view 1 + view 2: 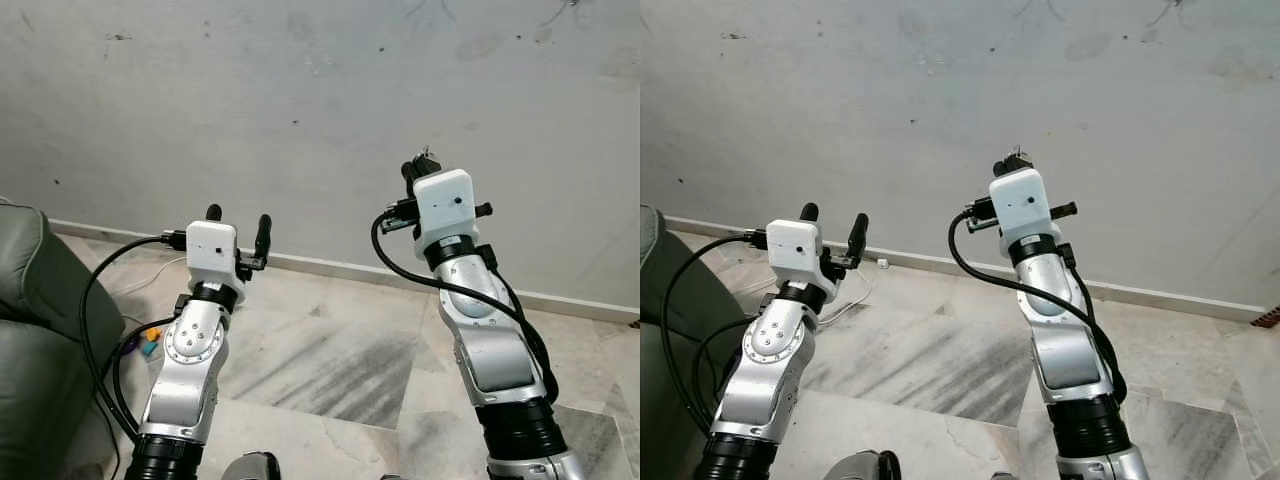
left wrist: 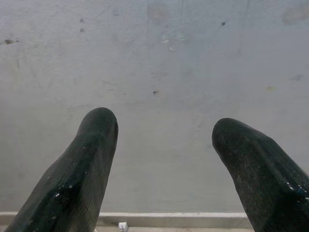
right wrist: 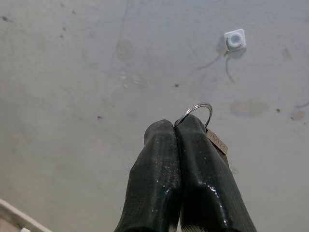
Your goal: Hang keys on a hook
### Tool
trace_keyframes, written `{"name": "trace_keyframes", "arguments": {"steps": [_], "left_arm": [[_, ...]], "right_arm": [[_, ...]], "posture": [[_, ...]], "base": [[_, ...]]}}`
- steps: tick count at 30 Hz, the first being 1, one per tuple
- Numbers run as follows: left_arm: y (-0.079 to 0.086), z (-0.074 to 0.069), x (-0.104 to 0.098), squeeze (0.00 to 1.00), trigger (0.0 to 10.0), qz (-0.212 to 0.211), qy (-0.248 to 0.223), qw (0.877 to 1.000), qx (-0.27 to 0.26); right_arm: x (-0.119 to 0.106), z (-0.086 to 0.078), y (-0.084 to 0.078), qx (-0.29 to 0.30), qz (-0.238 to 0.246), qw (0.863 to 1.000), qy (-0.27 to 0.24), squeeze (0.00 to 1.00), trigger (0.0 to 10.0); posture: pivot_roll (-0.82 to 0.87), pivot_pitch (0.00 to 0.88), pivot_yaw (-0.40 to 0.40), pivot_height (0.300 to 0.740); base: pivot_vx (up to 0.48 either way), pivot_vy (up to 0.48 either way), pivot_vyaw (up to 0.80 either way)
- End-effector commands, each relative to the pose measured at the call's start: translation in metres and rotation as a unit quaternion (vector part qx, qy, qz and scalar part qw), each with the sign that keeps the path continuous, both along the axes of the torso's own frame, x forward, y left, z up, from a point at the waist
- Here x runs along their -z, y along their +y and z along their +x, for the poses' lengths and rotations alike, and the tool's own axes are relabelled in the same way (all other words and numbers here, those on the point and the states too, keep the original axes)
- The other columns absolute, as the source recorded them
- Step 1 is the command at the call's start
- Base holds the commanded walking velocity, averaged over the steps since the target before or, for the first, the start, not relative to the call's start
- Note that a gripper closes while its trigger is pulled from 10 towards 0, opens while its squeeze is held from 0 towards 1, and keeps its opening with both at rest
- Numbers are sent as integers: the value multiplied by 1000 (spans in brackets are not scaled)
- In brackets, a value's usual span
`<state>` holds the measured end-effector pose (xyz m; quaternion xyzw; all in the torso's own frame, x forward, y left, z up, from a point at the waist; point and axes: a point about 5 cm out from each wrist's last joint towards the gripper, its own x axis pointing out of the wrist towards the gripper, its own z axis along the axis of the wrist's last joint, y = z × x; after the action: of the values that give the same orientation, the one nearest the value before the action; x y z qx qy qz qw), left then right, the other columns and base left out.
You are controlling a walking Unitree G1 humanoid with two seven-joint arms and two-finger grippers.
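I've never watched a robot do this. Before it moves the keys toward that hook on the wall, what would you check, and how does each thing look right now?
1. Keys held: ok. The right gripper is shut on the key ring, whose loop pokes out past the fingertips.
2. Hook in sight: ok. The hook sits on the wall, ahead of the right gripper in its wrist view.
3. Ring on hook: not ok. They are apart.
4. Ring loop free to catch the hook: ok.
5. Left gripper out of the way: ok. It is open, raised off to the side.
6. Hook's shape and opening: cannot tell, too small.
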<state>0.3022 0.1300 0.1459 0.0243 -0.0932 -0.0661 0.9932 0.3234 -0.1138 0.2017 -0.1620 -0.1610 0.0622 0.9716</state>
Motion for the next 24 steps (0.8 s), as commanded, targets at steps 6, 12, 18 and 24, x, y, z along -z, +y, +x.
{"name": "trace_keyframes", "arguments": {"steps": [6, 12, 18, 24], "left_arm": [[-3, -2, 7, 0, 10000, -17, 14, 1000, 9], [-8, -4, 11, 0, 10000, -30, 21, 999, 18], [-8, -4, 8, 0, 10000, -37, 15, 999, 27], [-8, -5, 9, 0, 10000, -36, 16, 999, 33]], "right_arm": [[6, 5, -2, 23, 8, 1000, 4, 0, 10000], [11, 10, 0, 34, 21, 999, 10, 0, 10000], [8, 10, 5, 24, 24, 999, -4, 0, 10000], [9, 11, 3, 29, 25, 999, -6, 0, 10000]], "posture": [[18, 122, 21, 740], [27, 116, 20, 740], [25, 115, 19, 740], [21, 119, 23, 740]], "base": [[0, 0, -800], [0, 0, -800], [0, 0, -533], [82, 0, 0]]}}
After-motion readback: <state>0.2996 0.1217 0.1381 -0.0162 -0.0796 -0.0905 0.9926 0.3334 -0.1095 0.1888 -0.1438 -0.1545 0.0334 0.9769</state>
